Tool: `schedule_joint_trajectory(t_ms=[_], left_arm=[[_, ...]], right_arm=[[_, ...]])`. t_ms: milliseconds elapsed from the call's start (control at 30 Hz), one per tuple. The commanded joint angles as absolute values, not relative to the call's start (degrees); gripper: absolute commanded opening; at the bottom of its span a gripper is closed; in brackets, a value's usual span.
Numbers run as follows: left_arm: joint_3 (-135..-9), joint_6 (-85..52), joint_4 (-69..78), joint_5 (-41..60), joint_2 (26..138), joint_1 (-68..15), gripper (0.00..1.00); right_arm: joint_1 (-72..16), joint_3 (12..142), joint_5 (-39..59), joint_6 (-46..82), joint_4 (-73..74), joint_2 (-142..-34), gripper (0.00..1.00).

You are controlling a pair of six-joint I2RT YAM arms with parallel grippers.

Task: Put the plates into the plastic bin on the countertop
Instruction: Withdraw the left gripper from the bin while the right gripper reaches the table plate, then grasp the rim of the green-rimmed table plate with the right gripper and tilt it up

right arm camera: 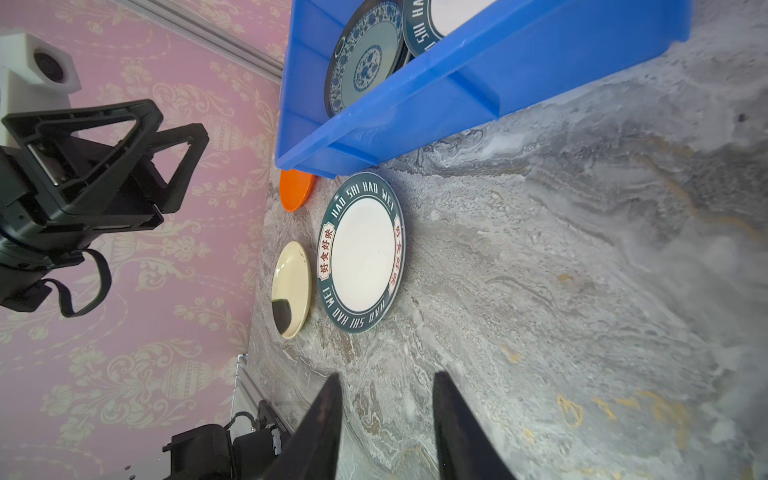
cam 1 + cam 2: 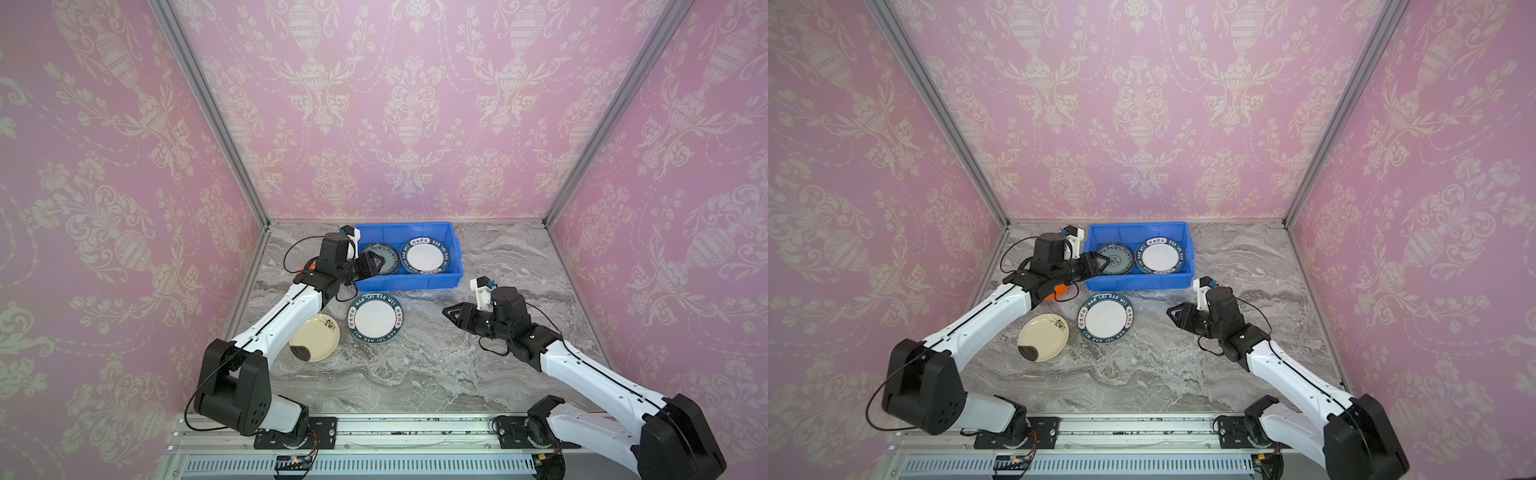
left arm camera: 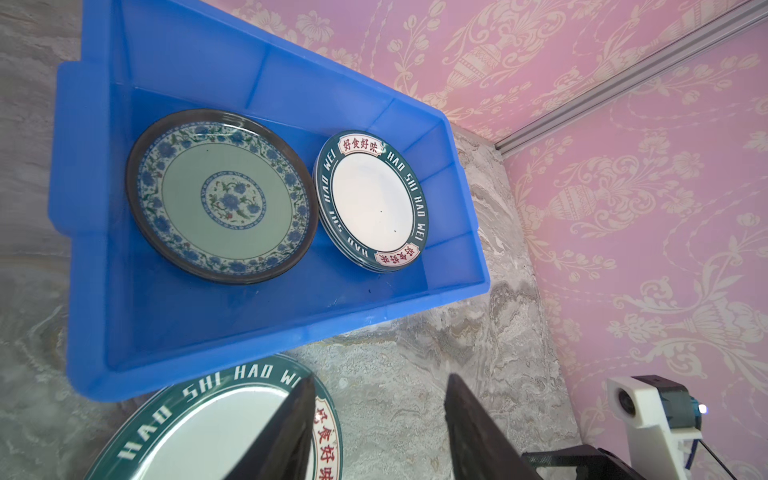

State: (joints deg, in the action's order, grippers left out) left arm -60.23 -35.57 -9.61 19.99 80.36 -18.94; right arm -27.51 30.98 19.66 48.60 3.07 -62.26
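Note:
The blue plastic bin (image 2: 409,282) stands at the back of the countertop (image 2: 415,374). In it lie a blue-patterned plate (image 3: 220,195) and a teal-lettered plate (image 2: 424,255) that rests on others. In front of the bin another teal-lettered plate (image 2: 375,318) lies on the marble, with a cream plate (image 2: 314,343) to its left. An orange plate (image 1: 295,189) peeks out by the bin's left corner. My left gripper (image 2: 380,262) hangs open and empty over the bin's left end. My right gripper (image 2: 446,311) is open and empty above bare marble, right of the lettered plate.
Pink wallpapered walls with aluminium posts (image 2: 208,112) close in the back and both sides. My left forearm (image 2: 282,316) crosses above the cream plate's left edge. A metal rail (image 2: 395,428) runs along the front edge.

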Motion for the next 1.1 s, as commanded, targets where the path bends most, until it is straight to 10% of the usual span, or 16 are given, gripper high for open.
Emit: schedule_joint_trajectory(t_ms=[0,1067], left_arm=[[-57.3,-34.6,-14.6,16.4,76.2,-19.4,0.49],[-45.0,-38.0,-8.3,21.0,75.7,-18.9,0.52]], right_arm=[[-28.8,30.6,20.8,47.9,7.0,-66.1,0.35],[-33.0,41.8,33.2,60.1,37.7,-107.0,0.28]])
